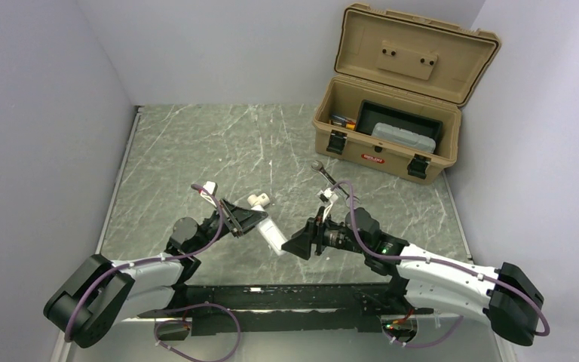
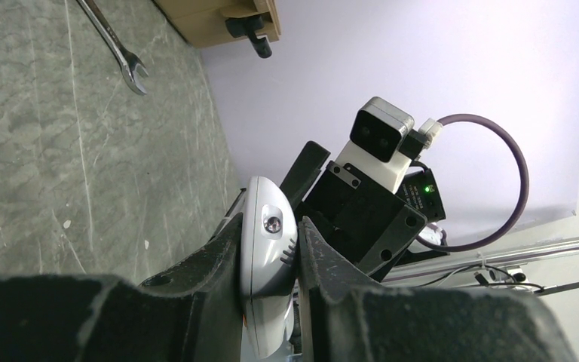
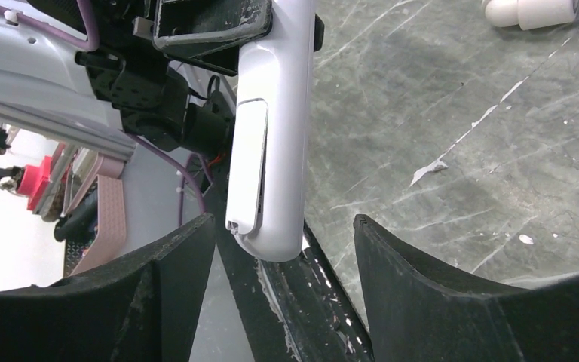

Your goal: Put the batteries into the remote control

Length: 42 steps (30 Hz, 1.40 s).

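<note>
- The left gripper (image 1: 247, 219) is clenched on one end of the remote control (image 1: 273, 235), whose flat faces are pinched between its two fingers (image 2: 219, 264). The handset is held clear of the table (image 1: 196, 151).
- The remote's long axis is directed from the left gripper straight towards the right one, so the free end is presented to the right arm.
- On the back of the handset a battery cover (image 3: 247, 162) is seen in place, with a thin gap at its end edge.
- The right gripper (image 1: 303, 244) is spread wide and nothing is grasped. Its fingers (image 3: 173, 286) are set on either side of the free end, apart from it. This arm is judged the nearer one for working the cover.
- The batteries cannot be made out in any view.
</note>
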Each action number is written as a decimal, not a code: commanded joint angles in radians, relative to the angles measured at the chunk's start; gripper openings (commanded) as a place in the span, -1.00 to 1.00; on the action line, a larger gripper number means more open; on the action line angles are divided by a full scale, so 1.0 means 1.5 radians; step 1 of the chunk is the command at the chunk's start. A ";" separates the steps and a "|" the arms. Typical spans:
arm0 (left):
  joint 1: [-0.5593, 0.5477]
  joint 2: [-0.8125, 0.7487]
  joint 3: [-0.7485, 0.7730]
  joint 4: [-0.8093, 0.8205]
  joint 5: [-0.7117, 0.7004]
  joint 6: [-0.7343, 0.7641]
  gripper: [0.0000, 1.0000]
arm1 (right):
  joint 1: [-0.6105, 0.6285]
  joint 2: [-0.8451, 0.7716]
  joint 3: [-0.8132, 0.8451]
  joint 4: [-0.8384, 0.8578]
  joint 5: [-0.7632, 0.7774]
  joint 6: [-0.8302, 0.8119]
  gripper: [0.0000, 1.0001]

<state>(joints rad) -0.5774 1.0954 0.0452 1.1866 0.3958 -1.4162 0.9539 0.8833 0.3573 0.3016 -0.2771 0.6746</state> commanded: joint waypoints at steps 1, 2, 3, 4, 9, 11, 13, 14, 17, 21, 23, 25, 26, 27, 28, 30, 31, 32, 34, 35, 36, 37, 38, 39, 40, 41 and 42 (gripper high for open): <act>-0.003 -0.011 0.018 0.051 0.007 -0.008 -1.00 | -0.004 0.009 0.000 0.061 -0.018 0.007 0.38; -0.003 -0.013 0.018 0.051 0.007 -0.008 -1.00 | -0.004 0.013 0.000 0.064 -0.019 0.007 0.36; -0.003 -0.012 0.018 0.049 0.007 -0.007 -1.00 | -0.004 0.016 0.001 0.067 -0.021 0.007 0.34; -0.002 -0.013 0.018 0.049 0.007 -0.007 -1.00 | -0.005 0.019 0.001 0.070 -0.023 0.007 0.32; -0.002 -0.013 0.019 0.048 0.009 -0.007 -1.00 | -0.006 0.039 0.003 0.087 -0.031 0.010 0.14; -0.003 -0.012 0.019 0.049 0.009 -0.007 -1.00 | -0.007 0.045 0.003 0.093 -0.033 0.012 0.09; -0.003 -0.011 0.018 0.050 0.008 -0.007 -1.00 | -0.008 0.051 0.004 0.099 -0.033 0.013 0.04; -0.003 -0.011 0.018 0.050 0.008 -0.007 -1.00 | -0.008 0.053 0.004 0.100 -0.032 0.013 0.00; -0.003 -0.012 0.017 0.050 0.008 -0.006 -1.00 | -0.010 0.056 0.007 0.101 -0.032 0.013 -0.06; -0.003 -0.011 0.017 0.048 0.008 -0.003 -1.00 | -0.011 0.058 0.009 0.096 -0.026 0.011 -0.19; -0.002 -0.010 0.018 0.047 0.009 -0.001 -1.00 | -0.012 0.059 0.012 0.090 -0.023 0.009 -0.20; -0.003 -0.012 0.020 0.042 0.011 0.003 -1.00 | -0.012 0.061 0.015 0.087 -0.023 0.007 -0.05; -0.003 -0.011 0.020 0.040 0.011 0.006 -1.00 | -0.013 0.059 0.017 0.083 -0.022 0.006 0.06; -0.002 -0.013 0.021 0.036 0.011 0.010 -1.00 | -0.013 0.056 0.018 0.080 -0.021 0.005 0.13; -0.003 -0.015 0.020 0.032 0.011 0.013 -1.00 | -0.014 0.053 0.020 0.078 -0.019 0.004 0.18; -0.003 -0.016 0.020 0.023 0.012 0.016 -1.00 | -0.016 0.047 0.025 0.068 -0.016 -0.001 0.27; -0.003 -0.017 0.020 0.022 0.012 0.017 -1.00 | -0.017 0.043 0.027 0.064 -0.014 -0.002 0.31; -0.002 -0.019 0.020 0.020 0.012 0.018 -1.00 | -0.018 0.040 0.030 0.059 -0.013 -0.005 0.34; -0.002 -0.018 0.020 0.019 0.012 0.020 -1.00 | -0.022 0.038 0.035 0.054 -0.013 -0.008 0.36; -0.003 -0.017 0.020 0.019 0.012 0.020 -1.00 | -0.024 0.037 0.037 0.055 -0.015 -0.009 0.37; -0.003 -0.016 0.020 0.020 0.013 0.021 -1.00 | -0.026 0.039 0.039 0.056 -0.016 -0.010 0.37; -0.003 -0.013 0.020 0.021 0.013 0.021 -1.00 | -0.028 0.040 0.042 0.058 -0.018 -0.010 0.38; -0.003 -0.012 0.021 0.022 0.014 0.022 -1.00 | -0.029 0.043 0.045 0.060 -0.021 -0.010 0.38; -0.002 -0.009 0.020 0.024 0.015 0.021 -1.00 | -0.030 0.046 0.047 0.064 -0.024 -0.010 0.39; -0.003 -0.008 0.020 0.027 0.016 0.021 -1.00 | -0.030 0.049 0.049 0.068 -0.025 -0.008 0.39; -0.003 -0.006 0.020 0.029 0.017 0.021 -1.00 | -0.032 0.051 0.050 0.072 -0.027 -0.007 0.39; -0.003 -0.006 0.019 0.028 0.017 0.022 -1.00 | -0.033 0.053 0.050 0.076 -0.029 -0.006 0.40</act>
<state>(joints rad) -0.5774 1.0840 0.0452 1.1812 0.4004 -1.3998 0.9123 0.9604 0.3859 0.3672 -0.3149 0.6773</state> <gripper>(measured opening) 0.292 0.695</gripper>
